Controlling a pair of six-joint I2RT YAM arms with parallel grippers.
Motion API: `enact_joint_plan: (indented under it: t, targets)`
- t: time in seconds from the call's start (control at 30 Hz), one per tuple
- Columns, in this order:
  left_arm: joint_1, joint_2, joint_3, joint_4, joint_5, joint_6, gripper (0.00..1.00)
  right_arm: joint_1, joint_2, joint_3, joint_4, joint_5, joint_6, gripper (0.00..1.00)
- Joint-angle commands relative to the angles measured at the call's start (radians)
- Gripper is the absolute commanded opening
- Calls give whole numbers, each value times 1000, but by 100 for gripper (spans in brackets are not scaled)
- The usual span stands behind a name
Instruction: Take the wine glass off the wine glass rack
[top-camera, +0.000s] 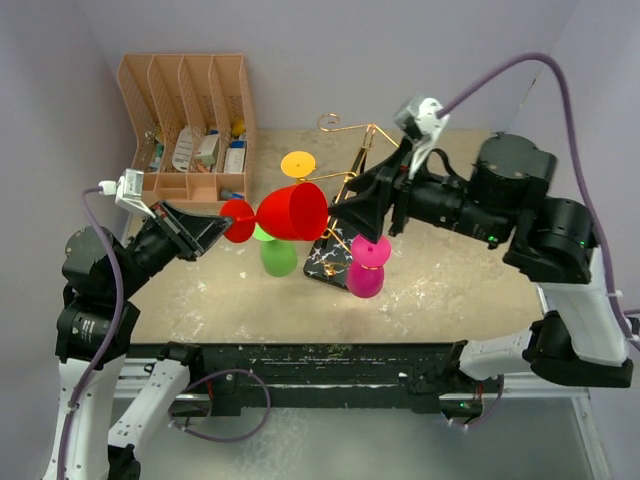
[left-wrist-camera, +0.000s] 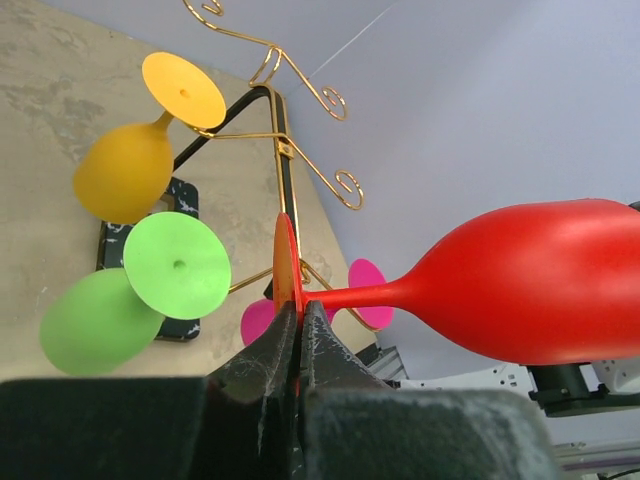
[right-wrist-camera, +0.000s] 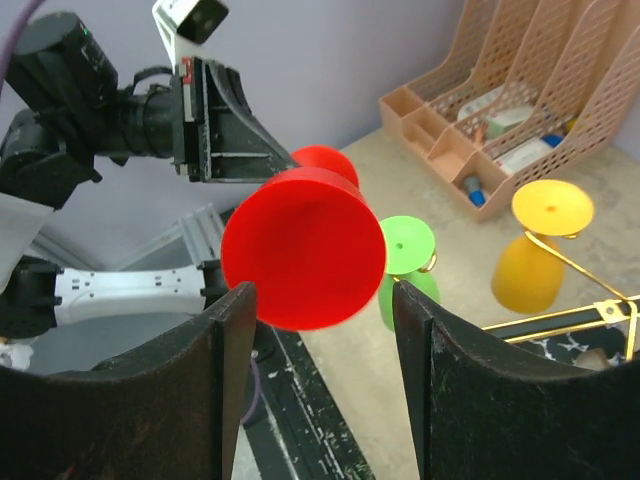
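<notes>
Above the middle of the table (top-camera: 450, 290), level in the air and clear of the wine glass rack (left-wrist-camera: 283, 150): red wine glass (top-camera: 292, 212), foot toward the left edge, bowl toward the right edge. Pinched by the thin rim of its foot in the left gripper (left-wrist-camera: 297, 322), clamped tight on that disc. Faced at the bowl end by the right gripper (right-wrist-camera: 322, 290), spread wide apart, one finger on either side of the bowl in the wrist view; contact with the bowl impossible to tell. Just behind and below the red bowl, near the table's centre, gold wire stand on a black white-veined square base (top-camera: 328, 262). Hanging bowl-down from its curled arms: green glass (top-camera: 279, 257) on the near left side, yellow glass (top-camera: 298, 163) on the far left side, pink glass (top-camera: 366, 275) on the near right side. At the far left corner, peach file organiser (top-camera: 190, 120) with small items in its slots.
</notes>
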Motion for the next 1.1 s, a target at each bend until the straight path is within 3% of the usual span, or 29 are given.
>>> enact_joint_plan:
  t: [0.0,0.4,0.77,1.07]
  targets:
    - [-3,20,48,41,33,56,0,3,59,-11,9,-91,22,60]
    - [-2,31,94,56,54,61,0,3,104,-16,2,37,-5,57]
    - [-3,29,73,72,56,52,0,3,-3,-53,25,125,-2,54]
    - [-3,33,83,92,75,46,0,3,-13,-101,63,81,-3,54]
